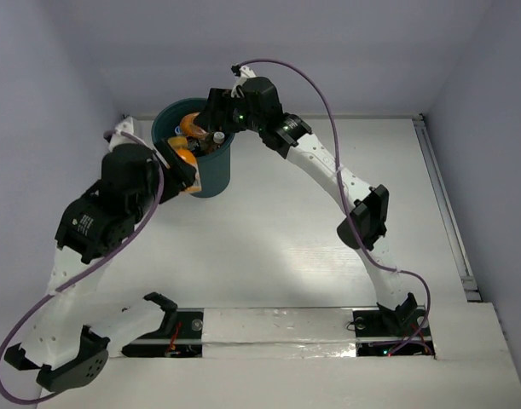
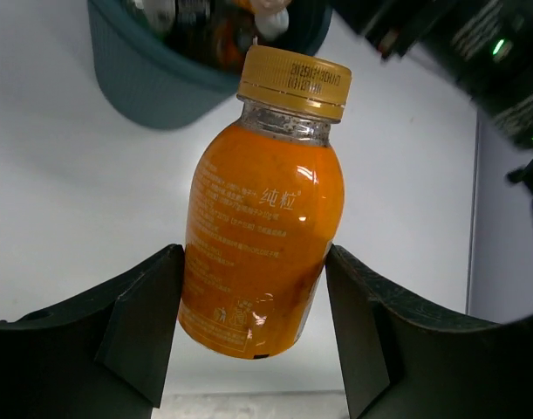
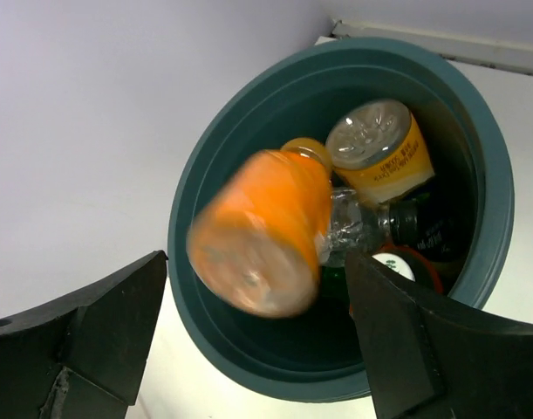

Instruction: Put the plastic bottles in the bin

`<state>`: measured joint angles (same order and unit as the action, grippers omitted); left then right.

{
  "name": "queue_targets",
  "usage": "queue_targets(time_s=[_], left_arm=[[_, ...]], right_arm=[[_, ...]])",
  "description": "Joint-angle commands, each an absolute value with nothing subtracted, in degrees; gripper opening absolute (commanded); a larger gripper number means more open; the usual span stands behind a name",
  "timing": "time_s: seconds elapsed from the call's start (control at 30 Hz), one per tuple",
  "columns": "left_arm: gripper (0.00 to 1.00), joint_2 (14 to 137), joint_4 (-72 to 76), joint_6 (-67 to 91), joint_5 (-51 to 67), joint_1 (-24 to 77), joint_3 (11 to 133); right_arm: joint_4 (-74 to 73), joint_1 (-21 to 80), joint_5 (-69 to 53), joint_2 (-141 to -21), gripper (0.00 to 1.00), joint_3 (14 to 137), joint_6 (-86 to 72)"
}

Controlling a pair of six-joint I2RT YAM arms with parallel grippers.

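The left gripper clamps an orange bottle between its fingers, and the bin stands just beyond the cap. The right gripper is spread wide above the bin's mouth. A blurred orange bottle is loose between its fingers, over the other bottles inside.

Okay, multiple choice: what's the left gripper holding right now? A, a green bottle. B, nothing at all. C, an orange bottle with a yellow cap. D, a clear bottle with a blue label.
C: the left wrist view shows the orange bottle, yellow cap on top, clamped at its sides by the left gripper.
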<state>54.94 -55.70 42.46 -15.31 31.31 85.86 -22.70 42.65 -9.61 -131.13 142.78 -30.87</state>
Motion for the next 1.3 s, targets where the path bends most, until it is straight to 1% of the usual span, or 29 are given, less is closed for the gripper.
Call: queue_targets(time_s=[0.0,0.1,0.13,0.23,0.33,0.43,0.47,0.57,0.6,0.63,0.67,0.83,0.93,1.13,1.17,1.27], left_arm=[[0.38,60.01,-53.97,34.64,-14.53,25.24,93.41],[0.38,63.7,-51.07,30.43,-12.39,19.71,99.13],[0.38,64.94,-50.63,30.15,-13.09,19.69,102.19],[0.37,69.51,-48.53,30.58,-13.01,19.69,106.42],[0.37,71.88,-44.31,31.02,-12.04,17.24,106.53],[0.37,73.38,-40.7,31.11,-11.26,13.64,103.73],[0.37,73.65,-38.26,31.11,-10.82,12.67,102.58],[0.37,75.23,-34.82,31.03,-8.62,7.67,99.07],[0.37,75.84,-34.2,31.03,-8.0,6.43,98.53],[0.37,76.81,-33.58,30.76,-6.95,5.37,97.66],[0.37,77.25,-32.79,30.59,-6.6,3.97,97.21],[0.37,81.46,-30.15,30.41,-3.7,3.96,96.16],[0.37,83.23,-28.74,31.46,-1.42,3.96,95.01],[0.38,85.25,-27.16,33.39,-1.23,5.27,91.59],[0.38,85.43,-27.33,33.66,-1.06,5.27,90.97],[0.5,84.64,-26.72,34.89,-0.26,6.5,88.69]], right_arm=[[-20.74,42.71,-10.37,-127.62,0.88,143.09,-29.97],[-20.83,42.71,-10.11,-126.39,0.89,141.34,-29.88],[-20.31,42.71,-10.11,-125.69,0.89,140.37,-29.88],[-17.41,42.71,-8.97,-121.3,0.88,135.9,-30.06],[-16.87,42.19,-7.39,-116.99,0.87,133.78,-29.45],[-16.61,42.19,-5.1,-112.09,0.85,129.21,-28.39],[-16.26,41.67,-4.75,-110.67,0.83,125.63,-28.04],[-14.59,41.66,-2.9,-104.69,0.64,119.73,-27.07],[-13.46,41.66,-2.47,-103.2,0.48,115.44,-26.72],[-12.93,41.66,-2.37,-101.79,0.44,113.4,-26.37],[-12.48,41.66,-2.37,-99.08,0.41,111.46,-26.19],[-9.15,41.66,-3.16,-91.59,0.41,98.47,-25.93],[-8.53,41.66,-4.13,-88.25,0.42,93.89,-26.1],[-8.17,41.66,-5.01,-85.35,0.44,89.21,-26.19],[-8.17,41.66,-4.84,-85.17,0.44,88.95,-26.19],[-8.26,41.66,-4.57,-84.73,0.45,87.89,-26.19]])
